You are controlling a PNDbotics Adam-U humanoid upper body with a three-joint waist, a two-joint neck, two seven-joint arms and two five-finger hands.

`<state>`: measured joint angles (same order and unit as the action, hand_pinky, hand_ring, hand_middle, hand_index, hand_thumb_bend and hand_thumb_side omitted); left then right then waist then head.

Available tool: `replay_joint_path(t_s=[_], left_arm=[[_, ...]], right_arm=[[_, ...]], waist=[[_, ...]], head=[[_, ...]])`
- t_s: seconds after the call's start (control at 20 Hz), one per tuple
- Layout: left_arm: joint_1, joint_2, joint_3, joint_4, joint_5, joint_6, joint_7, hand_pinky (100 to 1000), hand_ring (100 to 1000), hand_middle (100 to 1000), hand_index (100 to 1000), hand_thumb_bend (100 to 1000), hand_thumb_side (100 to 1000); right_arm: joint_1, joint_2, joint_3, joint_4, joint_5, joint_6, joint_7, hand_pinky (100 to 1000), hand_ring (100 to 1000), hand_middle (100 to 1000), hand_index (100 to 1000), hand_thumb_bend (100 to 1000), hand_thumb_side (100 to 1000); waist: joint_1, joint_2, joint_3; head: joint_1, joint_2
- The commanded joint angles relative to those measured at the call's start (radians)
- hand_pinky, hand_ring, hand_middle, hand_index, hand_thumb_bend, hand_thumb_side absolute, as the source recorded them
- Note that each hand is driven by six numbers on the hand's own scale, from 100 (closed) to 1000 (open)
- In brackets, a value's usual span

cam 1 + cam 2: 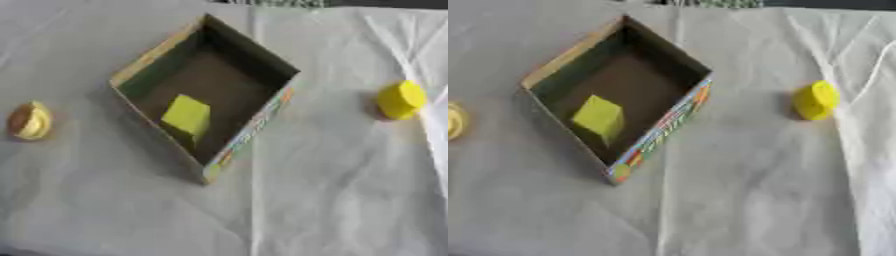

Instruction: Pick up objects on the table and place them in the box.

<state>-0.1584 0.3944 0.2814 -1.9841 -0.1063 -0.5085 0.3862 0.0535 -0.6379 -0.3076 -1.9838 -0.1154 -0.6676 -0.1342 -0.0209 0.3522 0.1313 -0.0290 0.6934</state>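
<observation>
An open cardboard box (pixel 252 131) with colourful outer walls lies turned like a diamond on the white cloth, left of centre. Inside it, near its lower corner, rests a yellow-green block (pixel 186 116). A yellow rounded object (pixel 401 99) sits on the cloth well to the right of the box. At the far left lies a pale yellow and brown rounded object (pixel 29 120), apart from the box. Neither of my hands shows in either view.
A white wrinkled cloth (pixel 332 190) covers the table, with a raised fold (pixel 868 125) running down the right side beside the yellow object. A dark strip (pixel 385 3) lines the far edge.
</observation>
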Motion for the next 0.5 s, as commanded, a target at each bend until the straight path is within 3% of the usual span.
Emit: replay_joint_path(t_s=[0.05,0.5], left_arm=[[0.000,0.011,0.005,-0.016,-0.005,-0.001,-0.002,811,744,751,830,100,548],[0.003,0.012,0.003,-0.016,-0.003,0.000,-0.002,812,744,752,830,100,549]], right_arm=[[-0.001,-0.023,-0.008,-0.016,-0.001,0.008,0.001,864,730,612,828,100,479],[0.000,-0.044,-0.006,-0.016,-0.002,0.009,0.010,865,739,618,830,100,470]], waist=[[0.001,-0.022,0.000],[0.002,-0.026,0.000]], head=[[-0.003,-0.004],[-0.001,0.001]])
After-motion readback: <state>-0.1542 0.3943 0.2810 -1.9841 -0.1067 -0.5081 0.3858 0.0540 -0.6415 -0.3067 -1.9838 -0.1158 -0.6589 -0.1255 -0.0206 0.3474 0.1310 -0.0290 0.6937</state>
